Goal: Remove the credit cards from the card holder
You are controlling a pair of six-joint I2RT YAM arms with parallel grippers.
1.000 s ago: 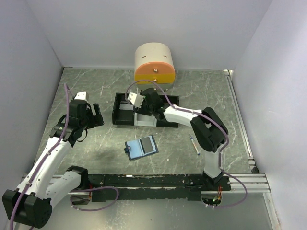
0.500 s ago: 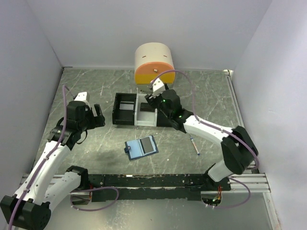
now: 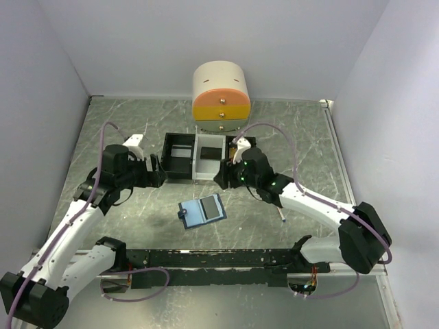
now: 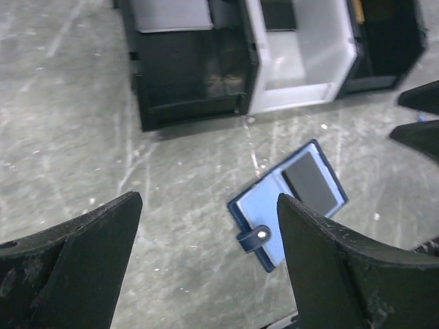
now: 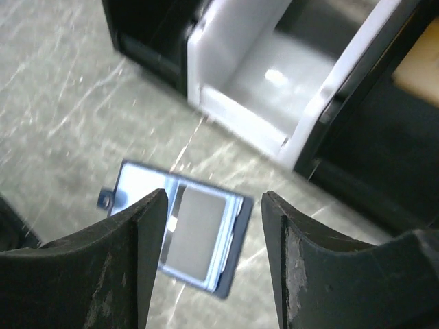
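Note:
The card holder (image 3: 202,210) lies open and flat on the marble table, light blue inside with a dark clasp tab at its left. A grey credit card (image 3: 213,208) sits in its right half. In the left wrist view the card holder (image 4: 288,202) lies ahead of my open left gripper (image 4: 206,205), partly behind the right finger. My left gripper (image 3: 156,171) hovers to the holder's upper left. The right gripper (image 3: 222,179) hangs open just above and behind the holder. Between its fingers (image 5: 214,199) I see the card holder (image 5: 178,229) and the grey card (image 5: 195,233) below. Neither gripper holds anything.
A black-and-white three-compartment tray (image 3: 180,156) stands behind the holder, and a grey flat piece (image 4: 171,14) lies in its left compartment. Something tan (image 5: 418,65) shows in its right compartment. A cream-and-orange drawer unit (image 3: 221,97) stands at the back. A thin white pen (image 3: 279,209) lies at right.
My right gripper has swung from over the tray, rightward and then toward the card holder. My left gripper has moved right, closer to the tray and holder.

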